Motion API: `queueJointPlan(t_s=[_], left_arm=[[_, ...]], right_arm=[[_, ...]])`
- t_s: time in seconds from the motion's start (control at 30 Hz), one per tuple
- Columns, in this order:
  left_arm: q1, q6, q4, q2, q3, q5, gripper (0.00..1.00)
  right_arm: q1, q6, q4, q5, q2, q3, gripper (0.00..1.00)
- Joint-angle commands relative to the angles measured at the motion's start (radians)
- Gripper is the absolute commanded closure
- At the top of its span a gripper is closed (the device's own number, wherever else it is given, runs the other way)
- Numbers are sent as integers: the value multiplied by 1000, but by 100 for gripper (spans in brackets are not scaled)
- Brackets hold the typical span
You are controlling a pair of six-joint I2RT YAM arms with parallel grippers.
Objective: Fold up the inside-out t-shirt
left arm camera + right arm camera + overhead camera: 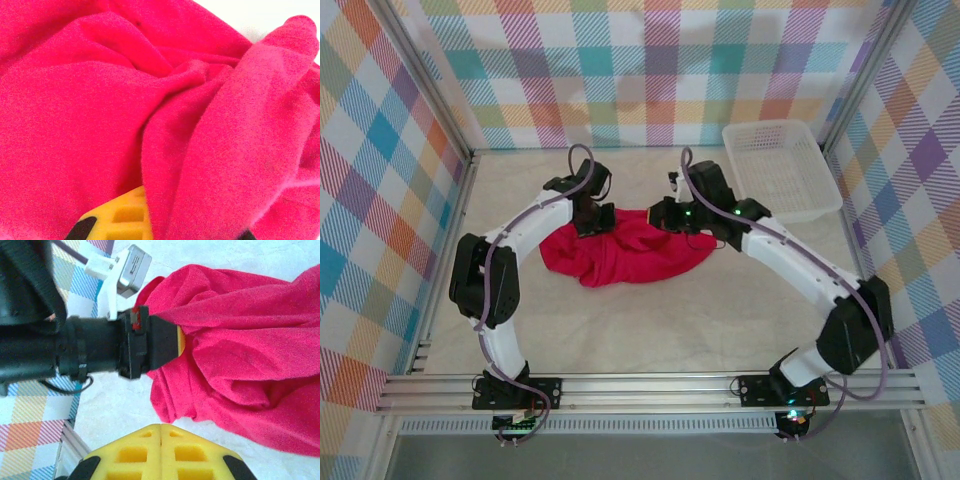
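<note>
At the centre of the top view, the inside-out t-shirt [625, 255] lies in a crumpled heap on the desk [650, 330], its long axis running left to right across the frame. At the heap's upper left edge, the jaws of the left arm [520, 240] are closed on a bunched fold of the shirt. The right wrist view shows cloth running out from their tip.

The jaws of the right arm [800, 265] are pressed together with nothing between them, at the heap's upper right edge. In their own view the cloth lies above and to the right of them, its nearest fold just beside the tips. I judge the right arm nearer the free end, and its jaws need to open before taking hold.

Bare desk lies below the heap in the top view. A white basket [815, 180] stands well apart at the upper right.
</note>
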Motion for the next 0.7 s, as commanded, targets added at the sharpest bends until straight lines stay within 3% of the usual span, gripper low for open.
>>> queueJointPlan(t_s=[0.0, 0.13, 0.2, 0.3, 0.37, 0.43, 0.67], left_arm=[[14, -17, 3, 17, 24, 9, 100], [14, -27, 32, 22, -5, 36, 100], [14, -33, 39, 22, -10, 44, 100], [14, -37, 41, 21, -9, 50, 100], [14, -36, 38, 17, -7, 52, 100], [14, -35, 37, 14, -6, 50, 100], [13, -41, 42, 1, -22, 58, 100]], right_arm=[[-14, 11, 14, -31, -65, -103, 100], [-17, -21, 15, 14, -66, -157, 98], [-17, -36, 25, 14, -14, -154, 83], [-5, -54, 67, 20, 74, -140, 70], [14, -76, 82, 45, 139, -111, 51], [33, -91, 85, 82, 196, -72, 40], [56, -69, 114, 93, 362, 64, 40]])
